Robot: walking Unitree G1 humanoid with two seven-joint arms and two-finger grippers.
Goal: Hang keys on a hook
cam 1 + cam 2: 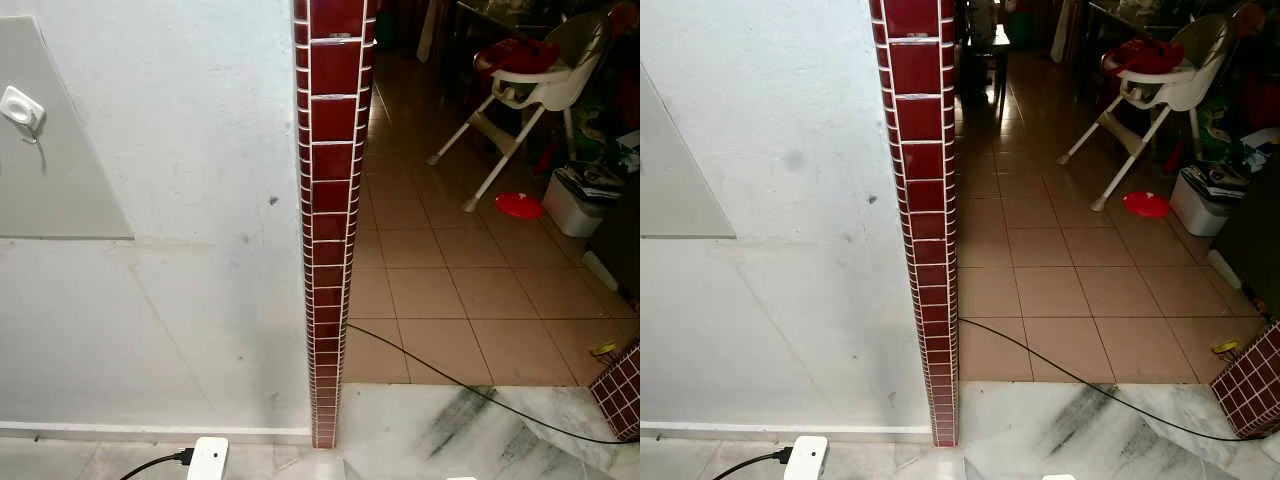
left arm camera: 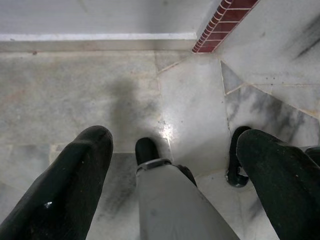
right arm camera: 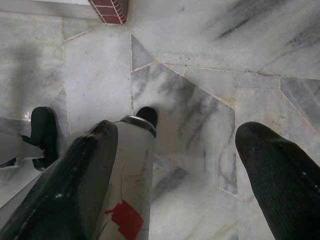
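A small white hook (image 1: pixel 22 110) is stuck on a grey panel (image 1: pixel 70 190) high on the white wall, at the far left of the left eye view. Nothing hangs on it. My left gripper (image 2: pixel 175 140) hangs at my side, pointing down at the marble floor, open with nothing between its black fingers (image 2: pixel 75 185). My right gripper (image 3: pixel 177 132) hangs the same way, open and empty, its fingers (image 3: pixel 280 175) spread over the marble. My own grey leg (image 2: pixel 175 205) and black feet lie below both grippers.
A dark red tiled wall end (image 1: pixel 330 220) stands straight ahead. The white plug block (image 1: pixel 208 460) in view is part of my own body, and a black cable (image 1: pixel 450 375) crosses the floor. Beyond stand a high chair (image 1: pixel 530 85), a red plate (image 1: pixel 518 205) and a white bin (image 1: pixel 572 205).
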